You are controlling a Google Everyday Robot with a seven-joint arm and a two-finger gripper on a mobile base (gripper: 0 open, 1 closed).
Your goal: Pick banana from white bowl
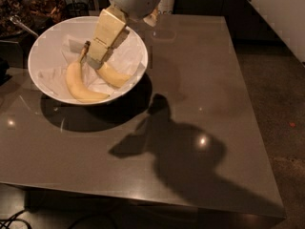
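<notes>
Approach only, no pick yet.
Gripper (97, 61) above white bowl (40, 46), over banana (116, 76) upper end; grip state: open. Lift still to do.

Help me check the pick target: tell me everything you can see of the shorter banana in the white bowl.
The banana is the shorter, slimmer of two: pale yellow, smooth-skinned, gently curved. It lies on crumpled white paper in the right half of the white bowl, beside the longer banana. Its upper-left end is hidden behind the gripper, which hangs over it; whether they touch cannot be told.
</notes>
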